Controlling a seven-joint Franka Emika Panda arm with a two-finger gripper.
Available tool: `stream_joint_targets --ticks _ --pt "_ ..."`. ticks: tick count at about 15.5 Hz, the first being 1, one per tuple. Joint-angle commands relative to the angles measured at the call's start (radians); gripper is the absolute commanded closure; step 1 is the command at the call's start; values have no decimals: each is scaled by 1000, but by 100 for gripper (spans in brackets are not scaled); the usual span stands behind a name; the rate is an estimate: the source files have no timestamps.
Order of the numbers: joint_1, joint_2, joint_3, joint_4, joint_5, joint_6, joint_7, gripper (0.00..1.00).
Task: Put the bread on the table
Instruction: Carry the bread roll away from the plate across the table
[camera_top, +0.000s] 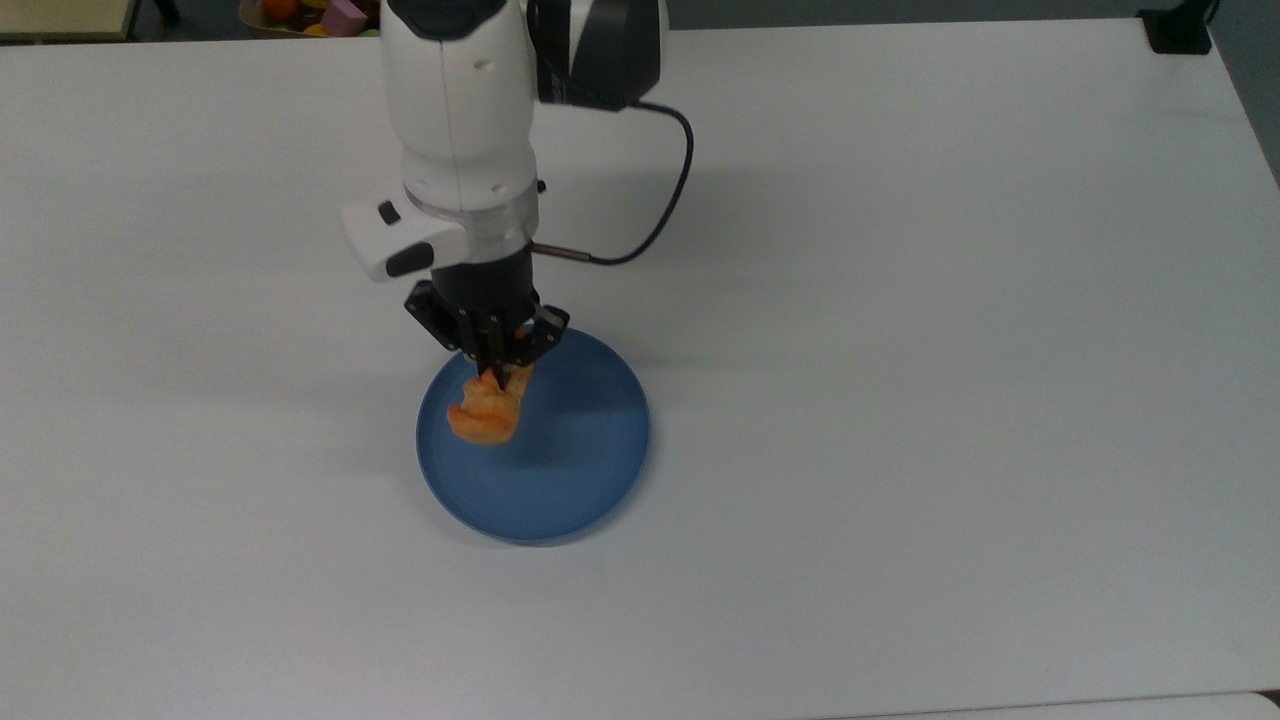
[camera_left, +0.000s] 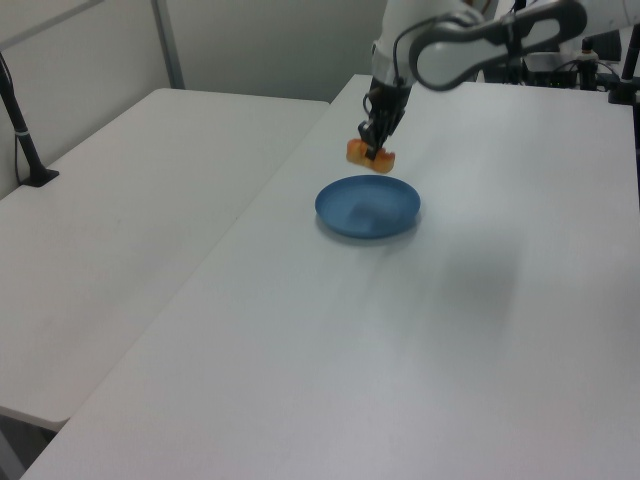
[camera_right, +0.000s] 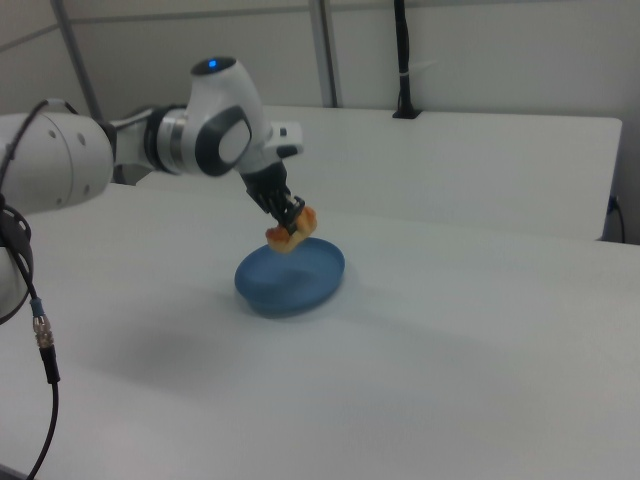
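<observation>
The golden-orange bread (camera_top: 484, 411) (camera_left: 366, 155) (camera_right: 290, 229) hangs in the air above the round blue plate (camera_top: 570, 470) (camera_left: 368, 207) (camera_right: 290, 275), clear of its surface. My gripper (camera_top: 497, 372) (camera_left: 373, 146) (camera_right: 293, 221) is shut across the bread's middle, and the loaf sticks out on both sides of the black fingers. In the top view the bread sits over the plate's upper-left part. The white table (camera_top: 950, 350) (camera_left: 440, 340) (camera_right: 470, 370) spreads wide around the plate.
A bin of colourful toys (camera_top: 340, 15) stands beyond the table's far edge in the top view. A black clamp (camera_top: 1178, 28) sits at the top view's far right corner. A second white table (camera_left: 130, 210) adjoins on the left view's left.
</observation>
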Motion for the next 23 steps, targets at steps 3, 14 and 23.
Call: stream_joint_targets --ticks 3,14,23 --pt "-15 -36 -88 115 56 -167 -181 100" --pt "-159 45 -237 242 153 -161 -489 100" --pt "-235 151 -259 255 196 3 -545 100"
